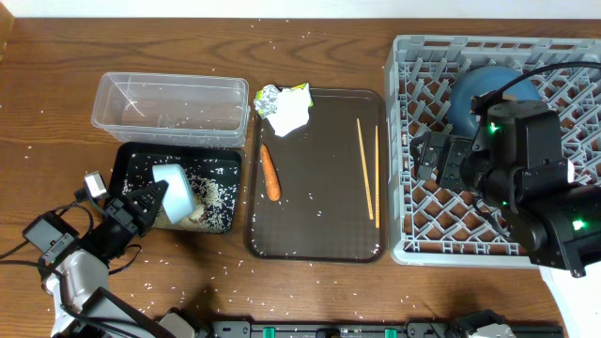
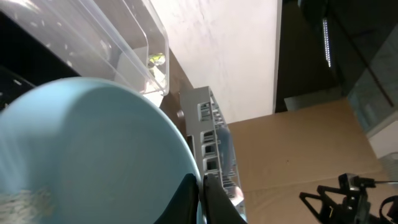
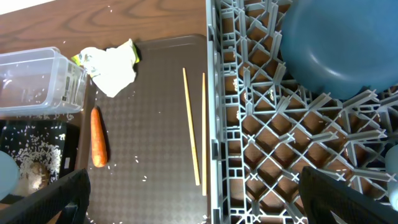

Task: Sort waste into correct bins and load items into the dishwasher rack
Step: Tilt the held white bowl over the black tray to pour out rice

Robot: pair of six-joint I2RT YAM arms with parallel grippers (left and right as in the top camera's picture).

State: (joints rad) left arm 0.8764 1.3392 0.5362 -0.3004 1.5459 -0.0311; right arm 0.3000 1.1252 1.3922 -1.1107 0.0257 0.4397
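My left gripper [image 1: 150, 199] is shut on the rim of the small light-blue cup [image 1: 176, 191] and holds it tilted over the black tray [image 1: 131, 160], which holds rice grains [image 1: 218, 195] and a brown scrap [image 3: 34, 177]. In the left wrist view the cup [image 2: 87, 149] fills the lower left of the frame, with the jaws [image 2: 202, 186] pinching its rim. The carrot [image 1: 270, 173], white napkin [image 1: 286, 115], green-yellow wrapper [image 1: 272, 97] and chopsticks [image 1: 368, 169] lie on the brown serving tray [image 1: 319, 235]. My right gripper [image 1: 434, 158] is open and empty above the grey rack [image 1: 413, 225], which holds the dark blue plate [image 1: 493, 94].
The clear tub [image 1: 169, 108] stands behind the black tray, with a few grains inside. Rice grains are scattered over the wooden table [image 1: 310, 19]. In the right wrist view the open jaws [image 3: 199, 199] straddle the rack's left wall [image 3: 214, 124] beside the chopsticks [image 3: 193, 124].
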